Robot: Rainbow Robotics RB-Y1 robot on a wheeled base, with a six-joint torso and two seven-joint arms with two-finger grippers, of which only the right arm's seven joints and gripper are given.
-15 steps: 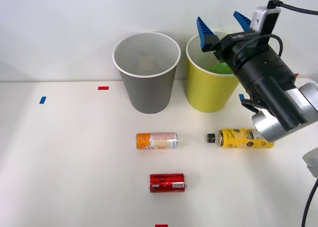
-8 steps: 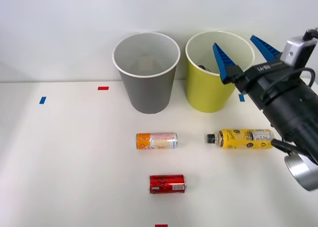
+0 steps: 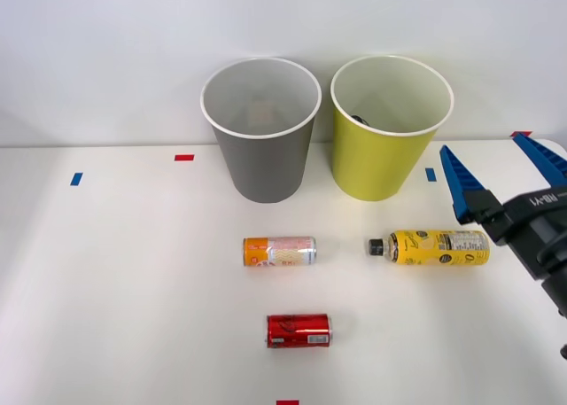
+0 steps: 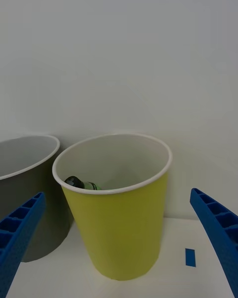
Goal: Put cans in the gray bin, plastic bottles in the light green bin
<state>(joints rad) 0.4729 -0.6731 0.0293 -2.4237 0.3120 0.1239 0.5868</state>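
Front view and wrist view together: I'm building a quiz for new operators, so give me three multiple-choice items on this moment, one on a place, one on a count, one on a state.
1. Where is the green bottle?
A. on the table
B. inside the light green bin
C. inside the gray bin

2. How many cans lie on the table?
A. one
B. two
C. three

3. How are the right gripper's fingers?
A. open, holding nothing
B. shut on the yellow-label bottle
C. shut on a can

Answers:
1 B, the wrist view shows it below that bin's rim.
2 B, the orange and silver can and the red can.
3 A, the blue fingers stand wide apart with nothing between them.
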